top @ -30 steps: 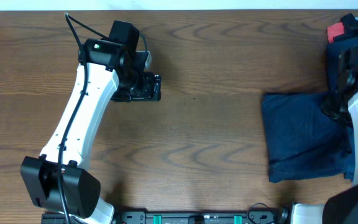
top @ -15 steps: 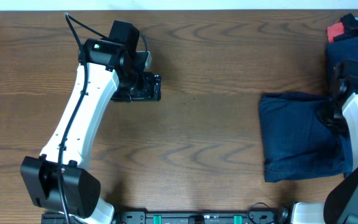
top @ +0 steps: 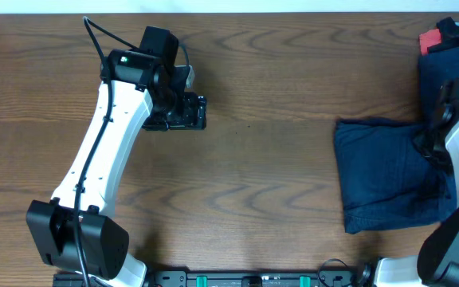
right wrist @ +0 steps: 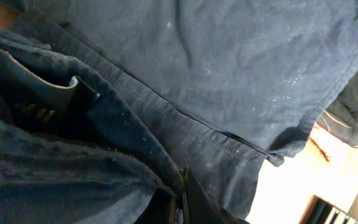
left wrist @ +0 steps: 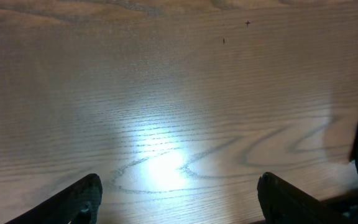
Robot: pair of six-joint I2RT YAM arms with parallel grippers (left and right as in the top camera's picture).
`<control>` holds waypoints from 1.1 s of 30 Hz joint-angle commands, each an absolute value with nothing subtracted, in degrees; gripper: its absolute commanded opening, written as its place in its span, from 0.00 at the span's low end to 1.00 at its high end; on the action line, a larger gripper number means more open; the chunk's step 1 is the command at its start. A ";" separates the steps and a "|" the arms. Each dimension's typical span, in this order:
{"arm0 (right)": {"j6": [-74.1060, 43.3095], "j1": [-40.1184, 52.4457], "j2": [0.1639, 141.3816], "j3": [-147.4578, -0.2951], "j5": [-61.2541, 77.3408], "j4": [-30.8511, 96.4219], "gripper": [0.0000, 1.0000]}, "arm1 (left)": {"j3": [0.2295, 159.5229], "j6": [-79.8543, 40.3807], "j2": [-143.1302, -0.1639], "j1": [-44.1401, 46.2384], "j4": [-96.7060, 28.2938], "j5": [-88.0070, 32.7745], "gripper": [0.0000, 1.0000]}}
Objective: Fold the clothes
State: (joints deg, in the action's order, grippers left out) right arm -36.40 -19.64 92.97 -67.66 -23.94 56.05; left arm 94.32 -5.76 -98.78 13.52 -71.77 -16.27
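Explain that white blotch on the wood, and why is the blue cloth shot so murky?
Left wrist view: reflected light washes out the grain of the table, and the left gripper at the bottom edge looks dark and soft. Right wrist view: the clothes fill the frame up close, so it is dim. Overhead view: even light, sharp, no glare.

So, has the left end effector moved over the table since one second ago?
No. The left end effector hangs at the same spot over the wooden table, with the same gap to the table's far edge.
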 commanded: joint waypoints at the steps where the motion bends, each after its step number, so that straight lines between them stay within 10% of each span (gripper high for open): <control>1: -35.94 -20.25 94.24 -67.18 -24.62 55.13 0.01 | 94.06 -4.99 -97.51 13.30 -71.96 -15.77 0.81; 15: -35.97 -20.67 99.77 -67.16 -24.62 52.01 0.12 | 94.06 -4.97 -97.51 13.30 -71.92 -15.77 0.82; 20: -35.92 -20.86 99.77 -67.20 -27.70 51.64 0.50 | 94.06 -4.97 -97.51 13.30 -71.96 -15.77 0.82; 33: -33.56 -21.04 89.38 -69.78 -15.44 64.75 0.49 | 94.06 -4.99 -97.51 13.30 -71.77 -15.77 0.81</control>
